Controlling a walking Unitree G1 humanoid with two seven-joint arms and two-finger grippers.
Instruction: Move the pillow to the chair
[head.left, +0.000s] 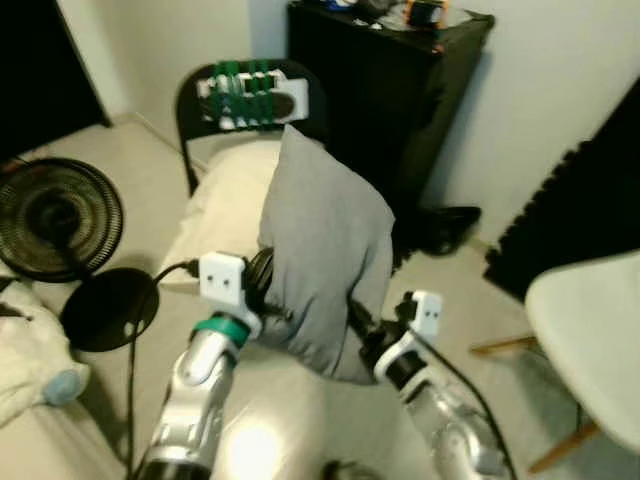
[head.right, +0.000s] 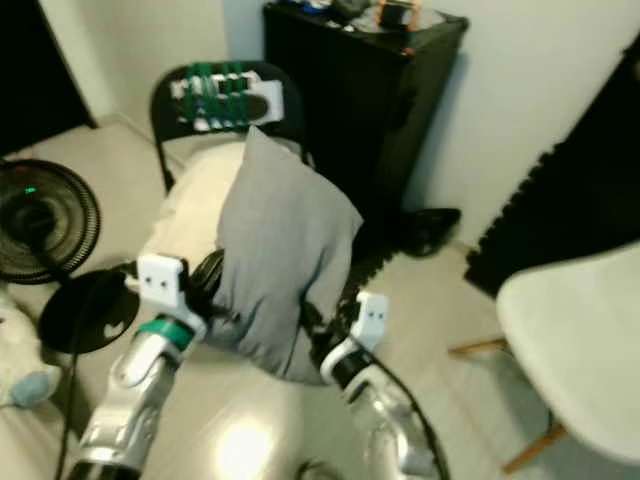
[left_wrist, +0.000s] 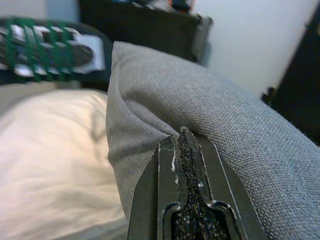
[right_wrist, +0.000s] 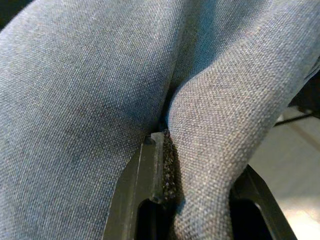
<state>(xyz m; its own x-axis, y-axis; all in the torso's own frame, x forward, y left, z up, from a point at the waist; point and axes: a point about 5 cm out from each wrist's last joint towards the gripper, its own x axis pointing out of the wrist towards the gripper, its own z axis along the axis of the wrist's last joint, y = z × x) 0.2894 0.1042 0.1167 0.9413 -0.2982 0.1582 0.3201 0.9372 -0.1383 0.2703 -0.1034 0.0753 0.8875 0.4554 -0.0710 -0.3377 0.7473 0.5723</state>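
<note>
Left eye view: at 9 o'clock a black floor fan (head.left: 55, 220) stands on the pale floor (head.left: 130, 150), its round base (head.left: 108, 308) just below it. Toward 11 o'clock the black chair (head.left: 190, 110) carries a white pad wound with green straps (head.left: 250, 93) on its backrest and a cream cushion (head.left: 225, 205) on its seat. At centre the grey pillow (head.left: 325, 250) is held upright between both arms, one corner pointing to 12 o'clock, in front of the chair and overlapping the cream cushion. The left pincer (head.left: 268, 300) presses into the pillow's lower left edge; in the left wrist view its fingers (left_wrist: 187, 200) lie clenched together against a fold of the fabric. The right pincer (head.left: 358, 322) is at the pillow's lower right edge, and the right wrist view shows it grasping a pinched ridge of cloth between its fingers (right_wrist: 150, 180). Behind, at 1 o'clock, stands a black cabinet (head.left: 390, 90); at 3 to 4 o'clock, a white chair seat (head.left: 590, 320) on wooden legs.
</note>
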